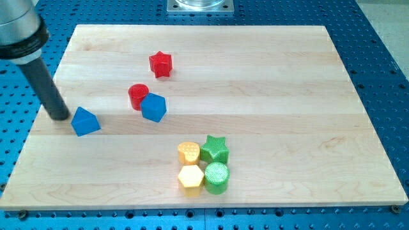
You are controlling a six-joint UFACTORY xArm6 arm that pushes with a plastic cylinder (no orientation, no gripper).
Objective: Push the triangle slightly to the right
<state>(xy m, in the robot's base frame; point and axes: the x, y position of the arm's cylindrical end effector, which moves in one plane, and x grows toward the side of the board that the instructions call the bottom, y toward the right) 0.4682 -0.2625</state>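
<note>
Moving at the view's left, the scene is laying out as follows.

Tip: my tip (pixel 61 117) is sitting on the wooden board (pixel 268 70) near its left edge, the dark rod leaning up toward 11 o'clock into the top left corner. Being a bare rod, it has nothing to spread or pinch, and it is holding nothing.

Triangle: the blue triangle block (pixel 85 121) is lying just beside my tip at its 3 o'clock; whether the two are touching, I cannot tell.

Blue neighbour: a blue pentagon-like block (pixel 153 107) is sitting at 2 o'clock from the triangle, well apart from it.

Red pair: a red cylinder (pixel 138 96) is pressing against the blue pentagon-like block at its 10 o'clock; a red star (pixel 161 64) is standing apart at 1 o'clock from the cylinder.

Cluster: four blocks are huddling together toward the view's bottom centre, with a yellow ridged block (pixel 189 153) at 9 o'clock of a green star (pixel 215 149), a yellow hexagon (pixel 191 179) below, and a green cylinder (pixel 217 177) at its 3 o'clock.

Surround: a blue perforated table (pixel 383 38) is framing the board.
</note>
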